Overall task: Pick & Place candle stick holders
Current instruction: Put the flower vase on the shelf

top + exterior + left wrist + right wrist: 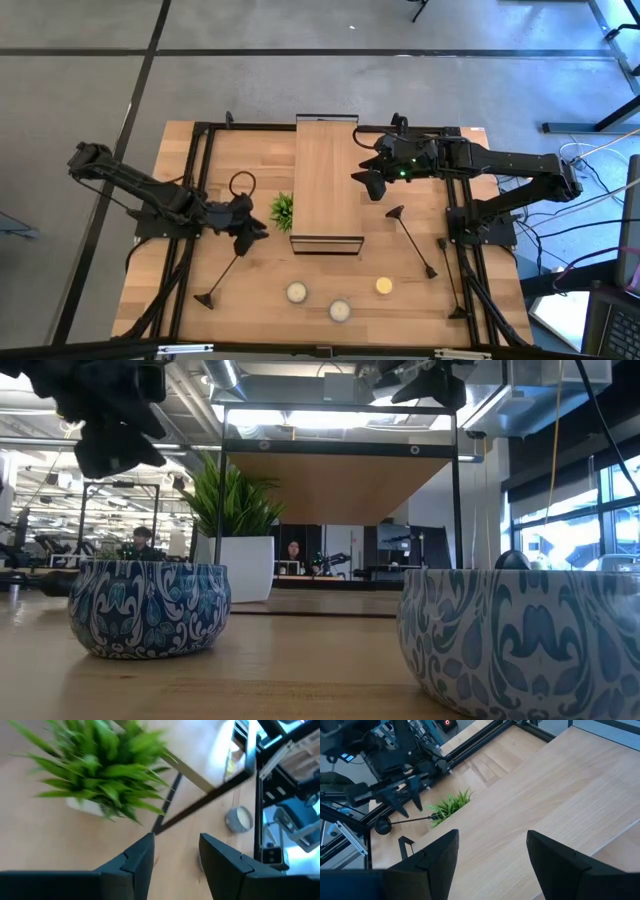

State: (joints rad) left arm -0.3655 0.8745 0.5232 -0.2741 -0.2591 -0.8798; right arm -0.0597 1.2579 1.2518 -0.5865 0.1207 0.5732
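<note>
Nearest the table's front edge sit three small round candles in blue-and-white patterned tins (340,310), two white and one yellow. Just behind them on the left is one thin black metal candle stick holder (222,279). It shows as a slanting rod, with its wide round end (209,297) toward the front and its other end just under the left gripper (244,242). Whether it lies flat or leans cannot be told. The left gripper hovers there with its fingers spread apart and nothing between them.

On the right, a second black candle stick holder (414,242) slants across the bare wood, apart from both grippers. Farther back stand a small green potted plant (282,210) and a raised light-wood shelf on a black metal frame (328,170). At the far right, beside the black frame rail, is the third holder.

The right gripper (368,185) hangs over the shelf's right edge, its fingers parted and empty.
</note>
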